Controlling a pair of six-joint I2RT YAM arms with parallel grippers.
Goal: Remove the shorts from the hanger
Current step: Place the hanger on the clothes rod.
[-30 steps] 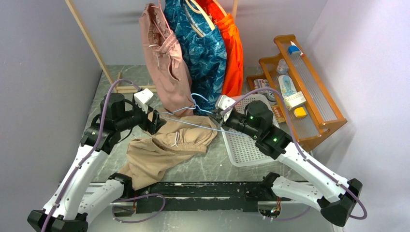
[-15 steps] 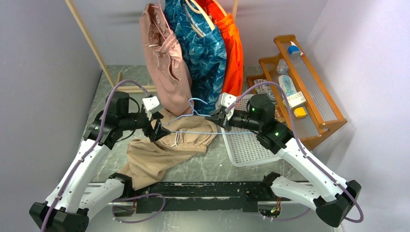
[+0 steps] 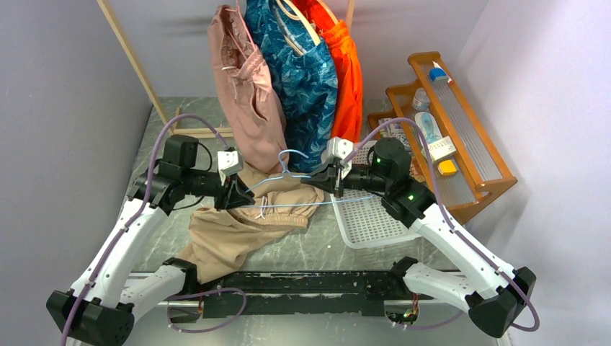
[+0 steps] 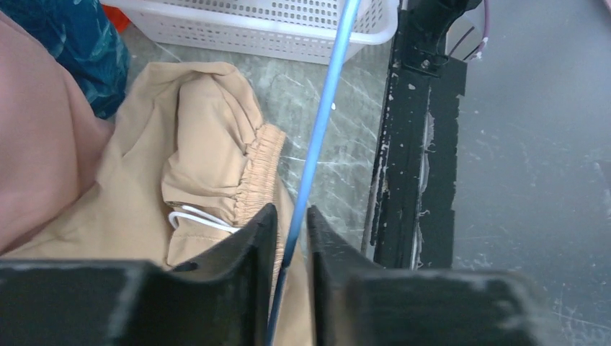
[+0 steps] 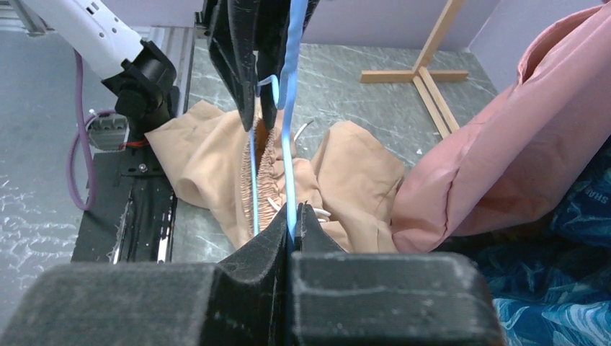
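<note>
Near mid-frame, my right gripper [image 5: 292, 216] squeezes the blue hanger [image 4: 317, 144]; my left gripper [image 4: 292, 216] sits around its wire, pinching or not I can't tell. Tan shorts [image 3: 230, 234] lie under it; hanging shorts [image 3: 302, 79] crowd the top.

Seen from above, a blue wire hanger [image 3: 288, 205] spans the gap between my two grippers. My right gripper [image 3: 328, 180] is pinched tight on its upper wire just right of the hook, and my left gripper [image 3: 234, 193] sits at its left corner. Tan shorts [image 3: 238, 231] lie crumpled on the table beneath the wire and under the left jaws. Beyond both jaws hang pink shorts [image 3: 245, 94], blue shorts [image 3: 299, 79] and orange shorts [image 3: 349, 79]. A white tray [image 3: 371, 220] lies just behind the right jaws.
</note>
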